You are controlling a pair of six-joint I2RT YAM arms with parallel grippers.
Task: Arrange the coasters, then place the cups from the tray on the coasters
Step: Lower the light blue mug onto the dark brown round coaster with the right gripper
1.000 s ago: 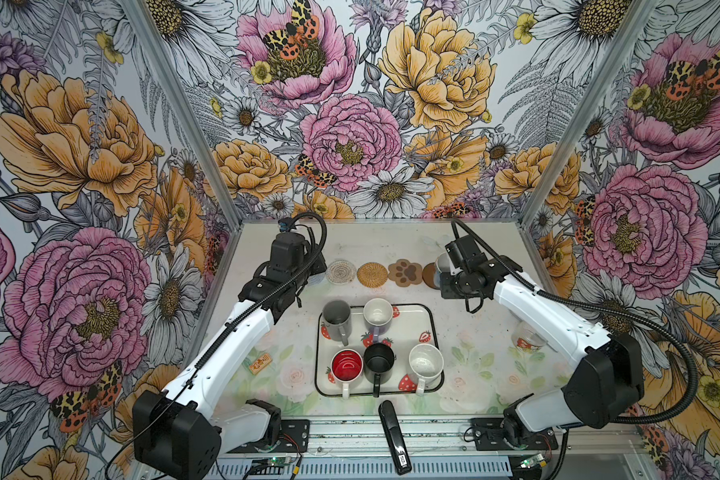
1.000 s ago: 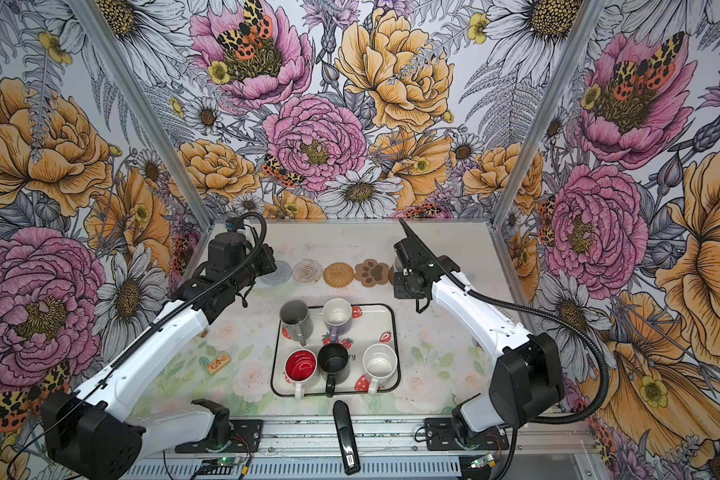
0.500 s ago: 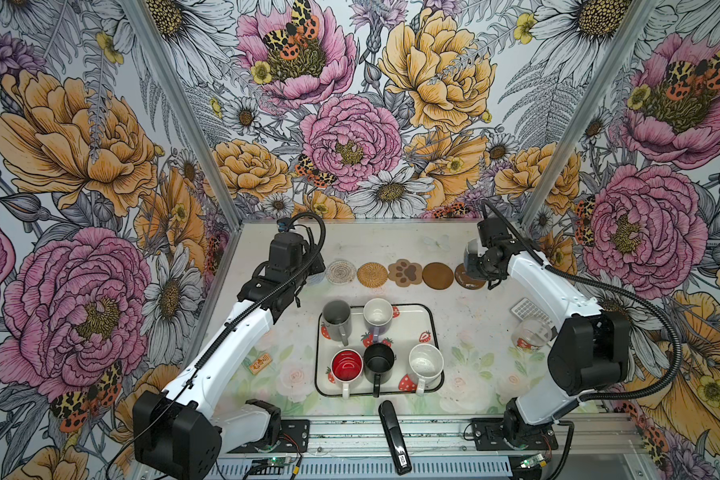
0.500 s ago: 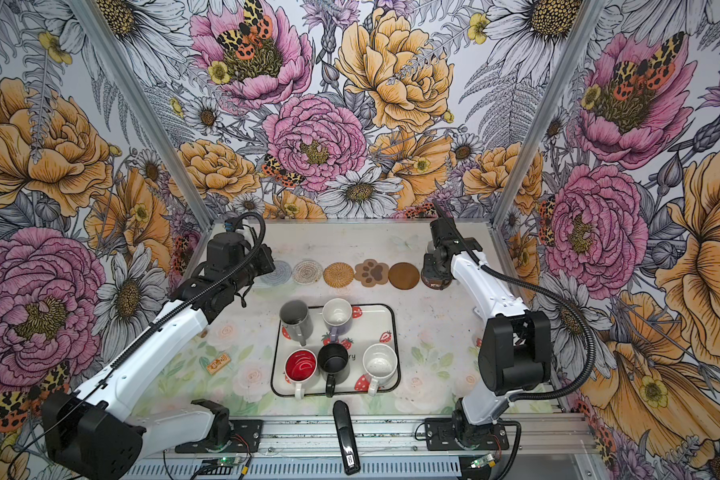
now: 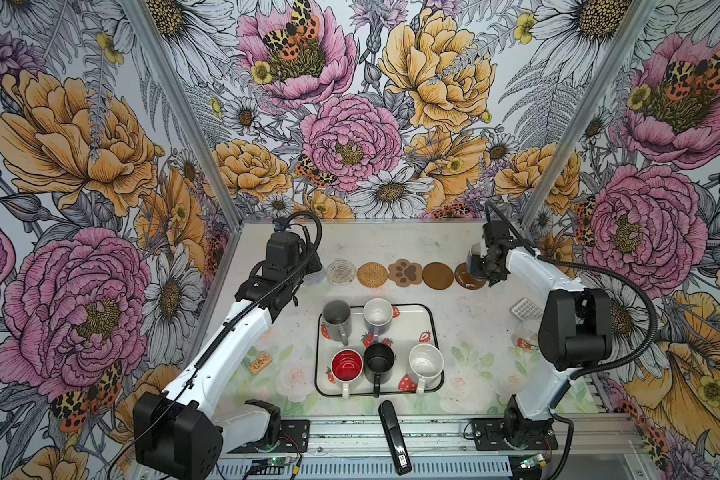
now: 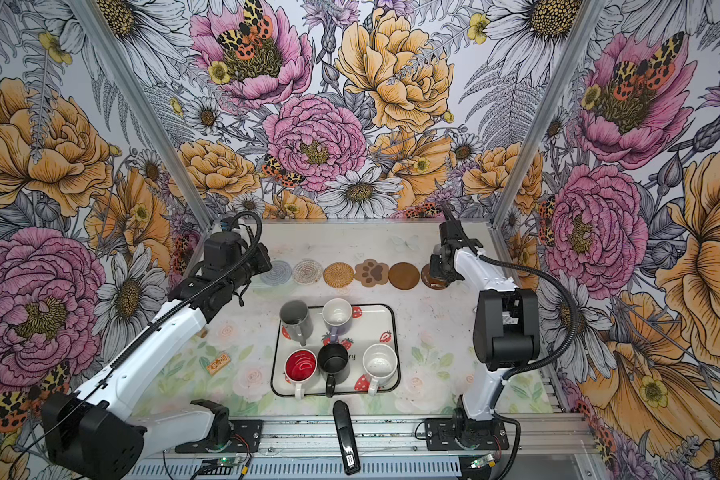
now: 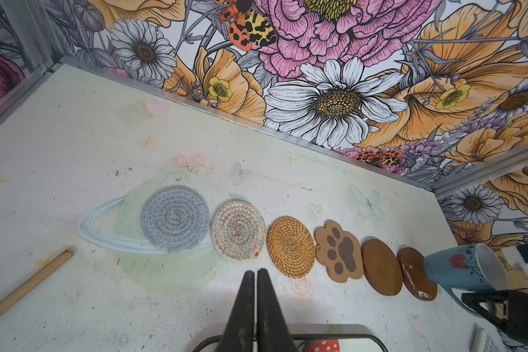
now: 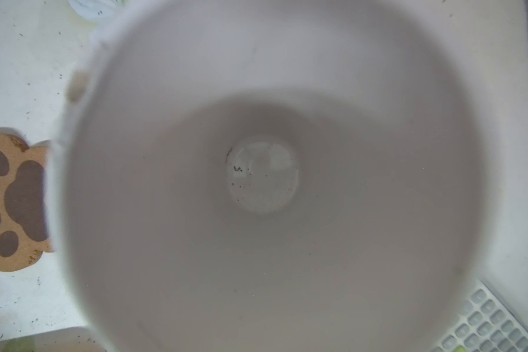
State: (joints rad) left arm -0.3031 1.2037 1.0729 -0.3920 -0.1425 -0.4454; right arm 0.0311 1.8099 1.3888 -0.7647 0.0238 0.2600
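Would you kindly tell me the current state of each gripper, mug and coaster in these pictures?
left gripper: shut, empty.
right gripper: shut on the light blue mug.
light blue mug: held, empty, at the end brown disc; contact unclear.
end brown disc: lying flat.
other five coasters: flat, in a row, bare.
grey mug, lavender mug, black mug, white mug, red-lined mug: upright, empty, on the tray.

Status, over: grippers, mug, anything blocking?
Left gripper shut, empty, by coaster row. Right gripper shut on light blue mug, over end brown disc. Five mugs on tray. Nothing blocking.
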